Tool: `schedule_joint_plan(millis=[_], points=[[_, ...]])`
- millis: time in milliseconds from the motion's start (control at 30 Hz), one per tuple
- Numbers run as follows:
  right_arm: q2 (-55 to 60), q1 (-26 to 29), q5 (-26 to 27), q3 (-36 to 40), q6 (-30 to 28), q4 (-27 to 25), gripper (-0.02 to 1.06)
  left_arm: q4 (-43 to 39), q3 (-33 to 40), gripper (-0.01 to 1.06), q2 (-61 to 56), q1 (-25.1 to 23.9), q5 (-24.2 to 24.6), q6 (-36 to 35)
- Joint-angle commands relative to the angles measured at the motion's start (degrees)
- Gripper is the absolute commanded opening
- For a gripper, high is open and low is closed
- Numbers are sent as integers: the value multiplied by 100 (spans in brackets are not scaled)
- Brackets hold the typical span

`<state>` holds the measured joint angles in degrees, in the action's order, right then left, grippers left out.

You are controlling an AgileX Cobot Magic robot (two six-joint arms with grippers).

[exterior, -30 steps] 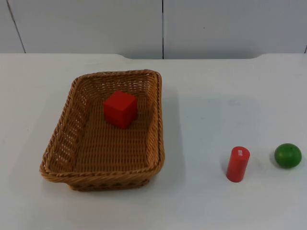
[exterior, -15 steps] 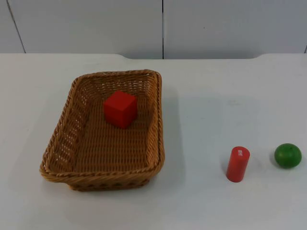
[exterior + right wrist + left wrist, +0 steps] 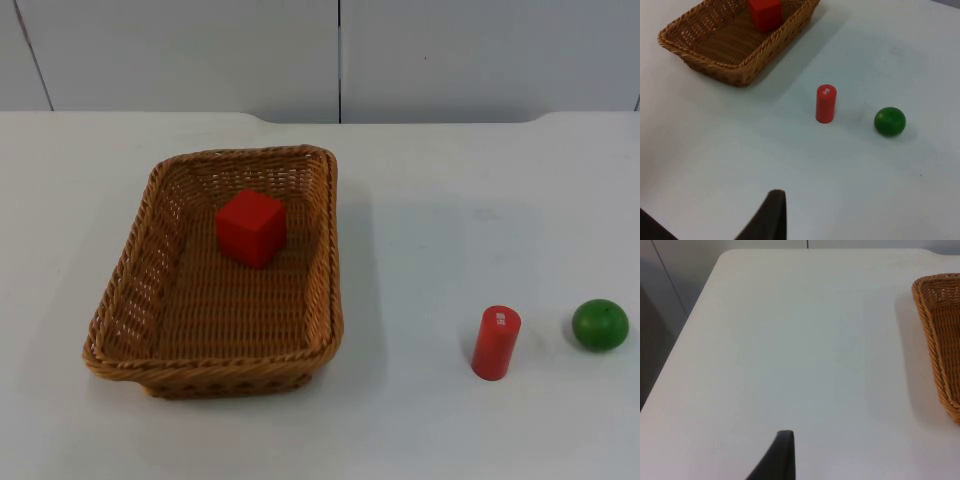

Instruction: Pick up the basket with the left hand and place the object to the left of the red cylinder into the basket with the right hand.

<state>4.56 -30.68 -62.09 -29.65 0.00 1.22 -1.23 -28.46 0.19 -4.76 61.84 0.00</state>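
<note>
Inspecting the surface (image 3: pixel 430 180): the red cube (image 3: pixel 251 228) already lay inside the wicker basket (image 3: pixel 140 265), resting toward the far edge. Each tool's state could not be determined. Risk: regrasping the cube, or mistaking the red cylinder (image 3: pixel 496 342) for it.

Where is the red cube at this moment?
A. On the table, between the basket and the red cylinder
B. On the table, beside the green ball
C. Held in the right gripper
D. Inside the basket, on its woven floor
D: the red cube sits on the woven floor of the basket, well apart from the red cylinder and the green ball, which stand on the table.
</note>
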Motion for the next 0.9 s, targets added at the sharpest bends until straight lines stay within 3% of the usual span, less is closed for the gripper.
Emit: schedule_joint_plan(millis=[0, 600, 867], points=[[-21, 52, 35, 5, -94, -7, 105, 27, 19, 105, -19, -5, -19, -72], [-456, 231, 64, -20, -68, -57, 105, 25, 19, 105, -19, -5, -19, -61], [-456, 1552, 64, -20, -68, -48, 105, 25, 19, 105, -19, -5, -19, -61]])
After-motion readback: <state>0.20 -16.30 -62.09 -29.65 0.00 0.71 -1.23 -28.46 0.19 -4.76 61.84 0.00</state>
